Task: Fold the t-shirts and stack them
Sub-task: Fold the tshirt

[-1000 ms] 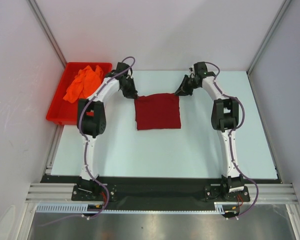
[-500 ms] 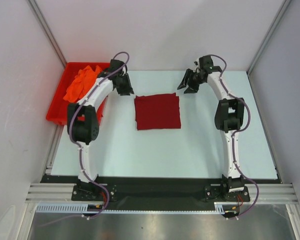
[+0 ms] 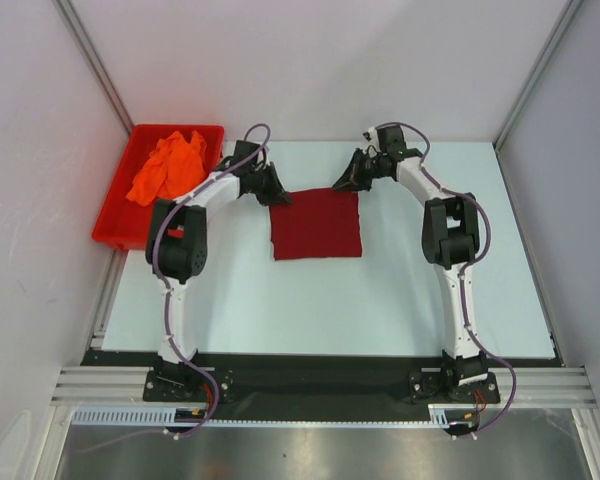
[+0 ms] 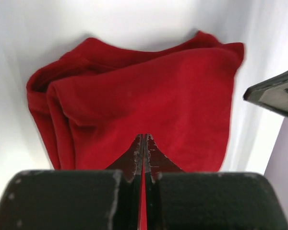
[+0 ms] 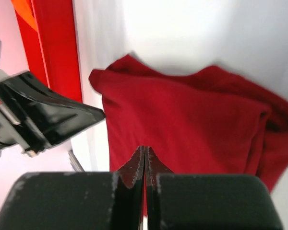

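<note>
Maroon t-shirt (image 3: 315, 224) lies folded to a flat square on the table (image 3: 310, 300), right of the red bin (image 3: 118, 226) and not touching it.

Orange t-shirt (image 3: 167, 166) sits crumpled inside the bin, toward its far end.

Left gripper (image 3: 279, 197): at the shirt's far corner on the bin side, fingers pressed together with no gap. In the left wrist view the tips sit over the maroon cloth, which spreads ahead of them. Cannot tell whether any cloth is pinched.

Right gripper (image 3: 338, 185): at the far corner away from the bin, fingers likewise closed tight. Its tips are over the cloth, folded edges to their right. A pinch cannot be told here either.
</note>
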Available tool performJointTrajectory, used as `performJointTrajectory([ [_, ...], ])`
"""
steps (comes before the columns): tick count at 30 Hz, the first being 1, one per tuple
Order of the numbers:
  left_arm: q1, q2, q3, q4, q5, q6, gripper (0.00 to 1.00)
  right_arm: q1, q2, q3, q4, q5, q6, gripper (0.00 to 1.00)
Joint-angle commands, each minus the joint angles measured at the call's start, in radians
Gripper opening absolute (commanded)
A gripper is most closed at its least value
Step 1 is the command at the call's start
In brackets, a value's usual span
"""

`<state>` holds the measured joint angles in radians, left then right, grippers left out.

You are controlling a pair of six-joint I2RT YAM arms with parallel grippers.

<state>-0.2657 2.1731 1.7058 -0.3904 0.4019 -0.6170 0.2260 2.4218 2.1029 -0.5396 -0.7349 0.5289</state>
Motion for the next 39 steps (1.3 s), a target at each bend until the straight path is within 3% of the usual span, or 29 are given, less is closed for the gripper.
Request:
performJointTrajectory([
  [1,0.009,0.039,0.055,0.062,0.035,-0.017,0.00,-0.017,0.056,-0.004,0.133,-0.057,0.080,0.00],
  [13,0.097,0.135,0.052,0.146,0.011,0.006,0.00,-0.089,0.206,0.014,0.286,-0.046,0.129,0.00],
  [21,0.148,0.243,0.159,0.156,0.032,-0.009,0.00,-0.132,0.247,0.029,0.339,-0.031,0.144,0.00],
  [30,0.166,0.217,0.333,0.022,0.018,0.037,0.01,-0.191,0.224,0.166,0.124,0.026,0.057,0.05],
  [33,0.160,0.111,0.284,-0.005,0.009,0.055,0.01,-0.205,0.134,0.160,0.006,0.072,-0.019,0.16],
  [37,0.134,-0.045,0.189,-0.074,-0.018,0.108,0.04,-0.206,0.024,0.146,-0.222,0.129,-0.137,0.44],
  [39,0.108,-0.126,0.105,-0.106,-0.038,0.131,0.06,-0.203,-0.059,0.045,-0.240,0.099,-0.156,0.59],
])
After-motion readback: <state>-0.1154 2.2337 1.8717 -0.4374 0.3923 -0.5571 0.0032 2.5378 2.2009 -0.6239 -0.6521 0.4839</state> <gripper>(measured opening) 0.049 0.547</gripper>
